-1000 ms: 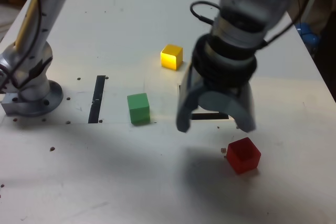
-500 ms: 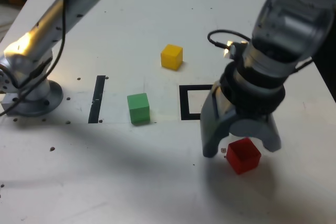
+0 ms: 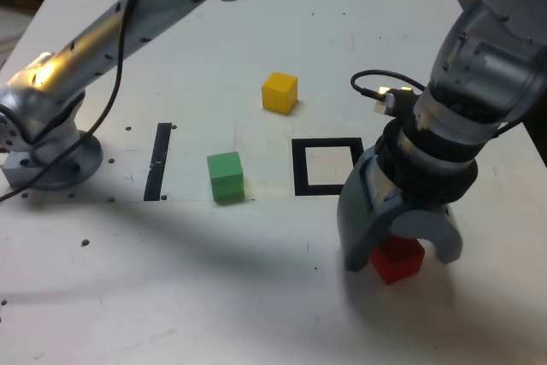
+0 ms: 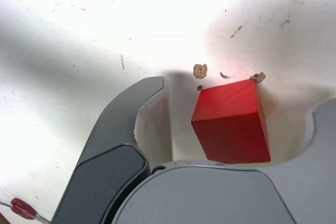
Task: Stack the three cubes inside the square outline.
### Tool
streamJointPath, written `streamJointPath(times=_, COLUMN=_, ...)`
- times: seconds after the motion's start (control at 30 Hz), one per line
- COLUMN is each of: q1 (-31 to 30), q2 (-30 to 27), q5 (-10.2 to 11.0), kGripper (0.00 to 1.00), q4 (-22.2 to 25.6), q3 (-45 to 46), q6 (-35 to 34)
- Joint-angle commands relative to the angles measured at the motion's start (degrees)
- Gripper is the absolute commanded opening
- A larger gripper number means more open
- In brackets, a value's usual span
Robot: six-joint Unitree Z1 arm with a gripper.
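No lettering, label, brand, number or sign can be read in either the exterior view or the wrist view, at any clock-face direction from the middle of each of the two.

In the exterior view, the light on the table [image 3: 197, 254] is soft and a bit dim near the front. The right part looks warm and creamy. A wide, fuzzy gray shadow runs across the front. A yellow glow shines on the arm [image 3: 111, 38] near its base. The picture is mostly sharp.

The wrist view is much brighter. The table there is so white that it nearly glows. Soft gray shadows lie beside the red block [image 4: 231, 124], and a faint pink shine spreads near it.
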Motion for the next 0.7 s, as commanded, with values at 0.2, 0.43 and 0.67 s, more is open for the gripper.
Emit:
streamJointPath(times=0.2, q1=0.2, q2=1.4, q5=0.2, kGripper=0.33, q4=0.7, q3=-2.2, q6=1.0)
streamJointPath(times=0.43, q1=0.2, q2=1.6, q5=0.0, kGripper=0.33, q4=0.8, q3=-2.3, q6=1.3)
streamJointPath(times=0.67, q1=0.2, q2=1.6, q5=0.0, kGripper=0.33, q4=0.8, q3=-2.2, q6=1.4)
